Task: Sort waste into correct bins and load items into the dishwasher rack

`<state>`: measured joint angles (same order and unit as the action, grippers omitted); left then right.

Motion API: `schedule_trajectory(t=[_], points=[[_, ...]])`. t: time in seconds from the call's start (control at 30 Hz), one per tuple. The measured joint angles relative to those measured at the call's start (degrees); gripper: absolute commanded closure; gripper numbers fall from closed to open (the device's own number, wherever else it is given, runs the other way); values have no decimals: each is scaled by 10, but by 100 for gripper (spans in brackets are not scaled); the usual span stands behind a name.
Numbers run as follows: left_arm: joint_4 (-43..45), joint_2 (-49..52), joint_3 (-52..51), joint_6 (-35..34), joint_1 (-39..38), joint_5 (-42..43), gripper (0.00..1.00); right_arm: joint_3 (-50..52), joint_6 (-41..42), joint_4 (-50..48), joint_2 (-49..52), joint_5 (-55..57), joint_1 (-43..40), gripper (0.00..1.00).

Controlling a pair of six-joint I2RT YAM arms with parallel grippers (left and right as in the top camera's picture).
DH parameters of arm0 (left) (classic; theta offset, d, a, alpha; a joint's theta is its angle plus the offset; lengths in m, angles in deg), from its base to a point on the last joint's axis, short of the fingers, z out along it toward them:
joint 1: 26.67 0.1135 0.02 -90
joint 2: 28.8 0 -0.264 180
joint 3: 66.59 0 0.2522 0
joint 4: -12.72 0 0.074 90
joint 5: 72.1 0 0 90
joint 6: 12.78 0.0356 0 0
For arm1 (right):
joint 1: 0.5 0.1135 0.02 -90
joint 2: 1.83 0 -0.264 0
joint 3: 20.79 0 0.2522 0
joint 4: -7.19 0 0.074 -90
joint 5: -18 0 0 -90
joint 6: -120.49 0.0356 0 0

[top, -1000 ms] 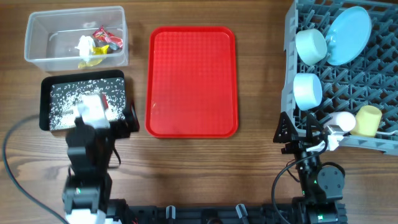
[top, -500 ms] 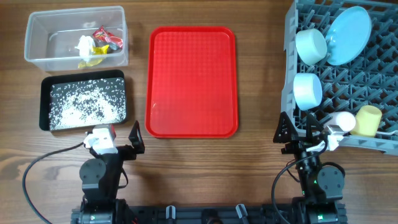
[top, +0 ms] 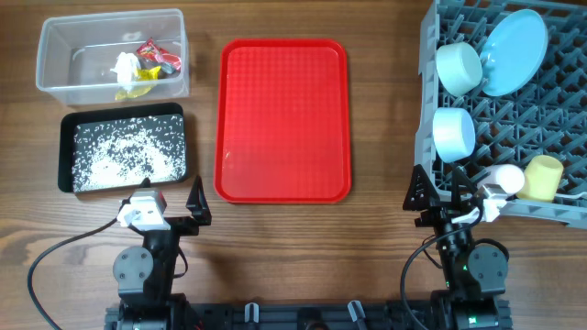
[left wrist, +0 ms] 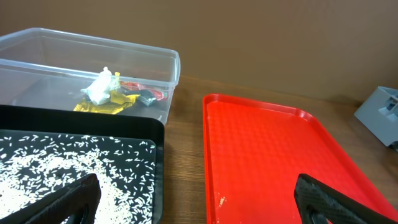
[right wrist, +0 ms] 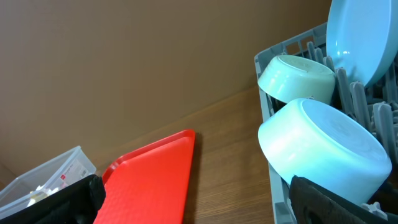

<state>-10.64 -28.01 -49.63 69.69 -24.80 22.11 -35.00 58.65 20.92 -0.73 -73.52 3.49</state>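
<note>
Nearest the front edge of the table (top: 385, 101), the left arm (top: 145, 264) sits low. The left jaws are spread wide and empty, and their dark fingers (left wrist: 65, 200) show at the bottom corners of the wrist view. A black cable (top: 41, 266) loops beside the arm. The right arm (top: 470, 266) is parked likewise, its right jaws wide and holding nothing, just short of the near left corner of the dishwasher rack (top: 523, 128).

Just beyond the left jaws lies the black tray (top: 64, 160), strewn with white grains (top: 124, 154). The red serving tray (top: 284, 110) lies flat mid-table, between the black tray and the rack.

In the rack, the white cup (top: 504, 176) and yellow cup (top: 543, 176) sit along the near edge. Behind them are the nearer bowl (top: 453, 133) and the farther bowl (top: 459, 67), with the plate (top: 514, 50) on edge at the back. Farthest on the left, the clear tub (top: 55, 87) holds the wrappers (top: 156, 57) and the tissue (top: 126, 66).

The rack runs out of the overhead view at the top and right. A small white piece beside the white cup may be cutlery, but I cannot tell.

A second ago the left arm hung over the black tray's near right corner and hid some of the grains. It has since drawn back, and the whole tray now shows. The right arm has not moved.
</note>
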Motion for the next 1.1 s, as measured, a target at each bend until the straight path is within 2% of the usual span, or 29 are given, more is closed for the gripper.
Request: schedule_trajectory(t=[0.23, 0.47, 0.8, 1.1], points=[[8, 0, 0, 0, 0, 0, 0, 0, 0, 0, 0, 0, 0, 0], [89, 0, -1, 0, 0, 2, 0, 0, 0, 0, 0, 0, 0, 0], [51, 0, -22, 0, 0, 0, 0, 0, 0, 0, 0, 0, 0, 0], [53, 0, -24, 0, 2, 0, 0, 0, 0, 0, 0, 0, 0, 0]])
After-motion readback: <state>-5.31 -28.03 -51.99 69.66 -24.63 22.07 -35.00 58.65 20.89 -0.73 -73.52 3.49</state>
